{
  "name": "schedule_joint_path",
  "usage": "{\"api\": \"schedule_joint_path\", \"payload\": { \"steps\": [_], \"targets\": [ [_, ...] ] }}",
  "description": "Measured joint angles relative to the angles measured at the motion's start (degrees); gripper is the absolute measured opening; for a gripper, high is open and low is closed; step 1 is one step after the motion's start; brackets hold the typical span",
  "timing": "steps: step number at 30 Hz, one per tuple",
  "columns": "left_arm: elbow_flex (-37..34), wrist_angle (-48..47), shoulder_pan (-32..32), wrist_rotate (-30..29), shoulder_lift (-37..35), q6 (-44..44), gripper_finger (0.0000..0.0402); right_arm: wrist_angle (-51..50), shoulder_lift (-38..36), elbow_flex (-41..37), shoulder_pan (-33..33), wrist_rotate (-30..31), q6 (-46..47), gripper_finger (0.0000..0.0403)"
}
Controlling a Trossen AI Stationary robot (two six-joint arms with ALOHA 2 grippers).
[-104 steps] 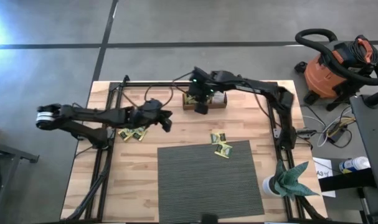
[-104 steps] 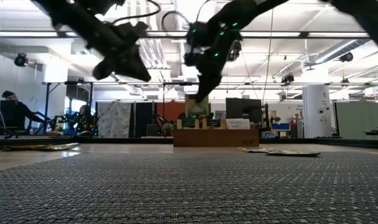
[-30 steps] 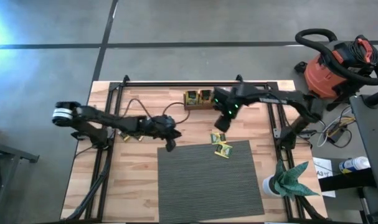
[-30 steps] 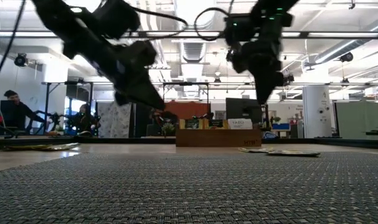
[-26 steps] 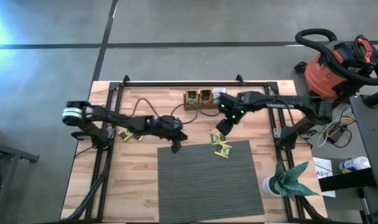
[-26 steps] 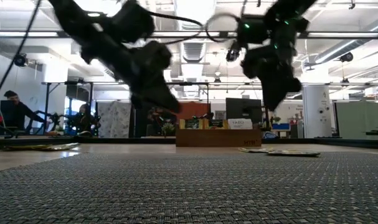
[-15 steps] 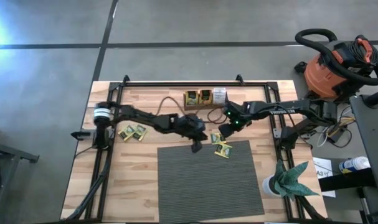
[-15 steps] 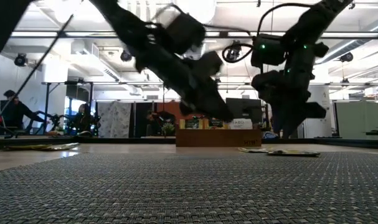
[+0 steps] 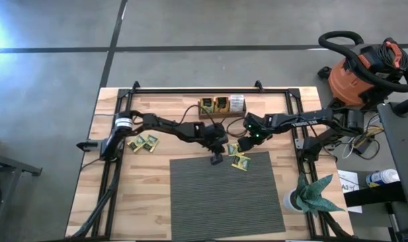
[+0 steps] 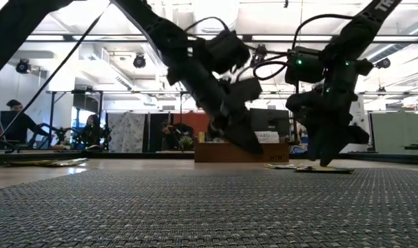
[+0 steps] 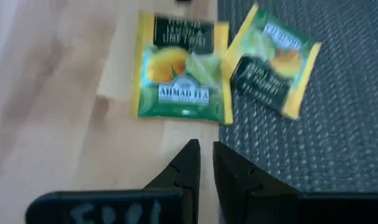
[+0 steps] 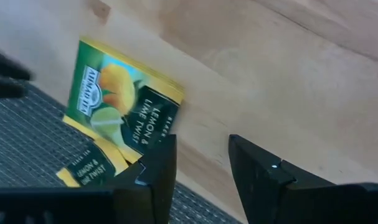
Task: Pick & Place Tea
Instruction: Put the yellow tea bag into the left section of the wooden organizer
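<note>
Two yellow-green tea sachets lie flat at the mat's far edge: one on the wood (image 9: pixel 233 148) (image 11: pixel 182 74) (image 12: pixel 120 99), the other on the mat (image 9: pixel 240 161) (image 11: pixel 273 59). My left gripper (image 9: pixel 216 159) (image 11: pixel 205 155) hovers just left of them, slanting down, with only a narrow gap between its fingers and nothing in it. My right gripper (image 9: pixel 245 143) (image 12: pixel 203 162) stands open over bare wood just right of the sachet on the wood, pointing steeply down. Further tea lies at the left (image 9: pixel 143 142). The wooden tray (image 9: pixel 220 106) at the back holds sachets.
The grey ribbed mat (image 9: pixel 224 195) covers the table's near middle. Both arms meet over its far edge, their grippers close together (image 10: pixel 253 148) (image 10: pixel 326 155). A plant in a white pot (image 9: pixel 310 195) stands at the near right corner. A black frame rails the table's sides.
My left gripper has swept toward the table's right edge, from the mat's far left corner to beside the two sachets, sinking a lot. My right gripper has come down from beside the tray toward the near edge, rolling its wrist, to the sachet on the wood. The sachets have not moved.
</note>
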Motion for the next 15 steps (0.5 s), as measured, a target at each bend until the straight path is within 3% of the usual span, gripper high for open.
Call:
{"api": "schedule_joint_path", "payload": {
  "steps": [6,15],
  "targets": [
    [-0.1,5.5,-0.2,0.2,-1.0,1.9,0.0039,2.1,0.0,-1.0,0.0,-0.4,0.0,0.0145],
    [0.2,9.3,0.1,1.9,5.4,-0.4,0.0039,4.9,0.1,-1.2,0.0,-0.8,0.1,0.0148]
  ]
}}
